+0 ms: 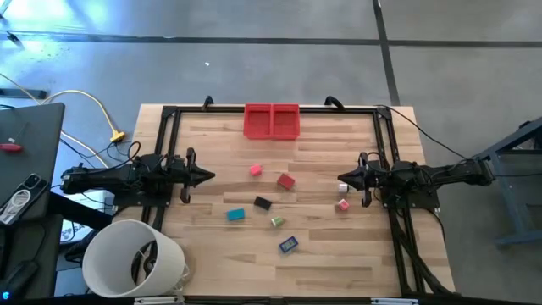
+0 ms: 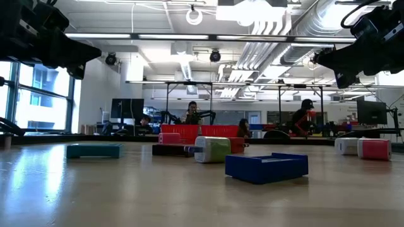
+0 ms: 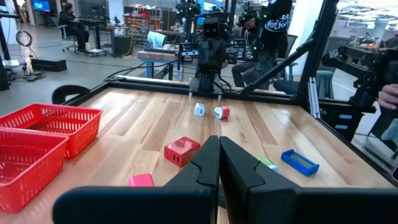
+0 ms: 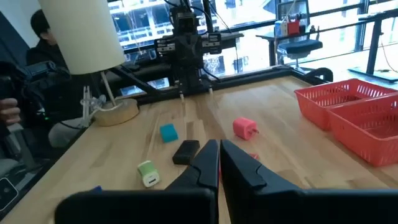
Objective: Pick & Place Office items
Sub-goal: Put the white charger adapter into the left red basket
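Both arms parked at the table's sides: left gripper point(image 1: 207, 177) and right gripper point(image 1: 343, 177) fully closed, holding nothing. Office items scattered loose between them: pink piece point(image 1: 255, 170), red piece point(image 1: 285, 180), black piece point(image 1: 262, 203), teal piece point(image 1: 235, 214), green piece point(image 1: 277, 222), blue piece point(image 1: 288, 245).

Small coloured office items point(image 1: 285, 180) scattered mid-table
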{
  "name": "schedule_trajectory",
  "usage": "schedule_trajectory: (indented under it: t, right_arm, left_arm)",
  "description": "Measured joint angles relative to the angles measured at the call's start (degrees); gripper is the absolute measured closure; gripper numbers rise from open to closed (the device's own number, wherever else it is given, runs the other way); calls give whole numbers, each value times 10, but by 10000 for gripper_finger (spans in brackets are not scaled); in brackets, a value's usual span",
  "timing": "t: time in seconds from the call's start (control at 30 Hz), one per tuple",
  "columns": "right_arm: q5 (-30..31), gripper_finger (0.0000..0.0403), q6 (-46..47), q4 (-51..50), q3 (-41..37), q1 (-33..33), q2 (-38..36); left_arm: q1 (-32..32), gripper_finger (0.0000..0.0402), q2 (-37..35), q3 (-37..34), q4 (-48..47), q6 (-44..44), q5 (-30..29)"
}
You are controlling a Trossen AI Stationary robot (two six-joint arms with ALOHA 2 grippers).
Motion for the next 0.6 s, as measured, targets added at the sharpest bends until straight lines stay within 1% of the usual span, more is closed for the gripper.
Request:
schedule_trajectory:
  t: [0.1,0.23,0.3,0.47,0.53,0.6]
  right_arm:
    - [-1,400,8,0,0,0,0]
    - [-31,400,85,-1,0,0,0]
    - [-41,400,91,-1,0,0,0]
    - [-46,400,34,3,12,3,1]
    - [-45,400,13,8,28,8,5]
    - [-45,400,-7,-13,50,13,5]
  left_arm:
    - [0,401,0,0,0,0,0]
    - [-4,401,0,0,0,0,0]
    - [-4,401,0,0,0,0,0]
    - [-4,401,0,0,0,0,0]
    - [-4,401,0,0,0,0,0]
    - [-4,401,0,0,0,0,0]
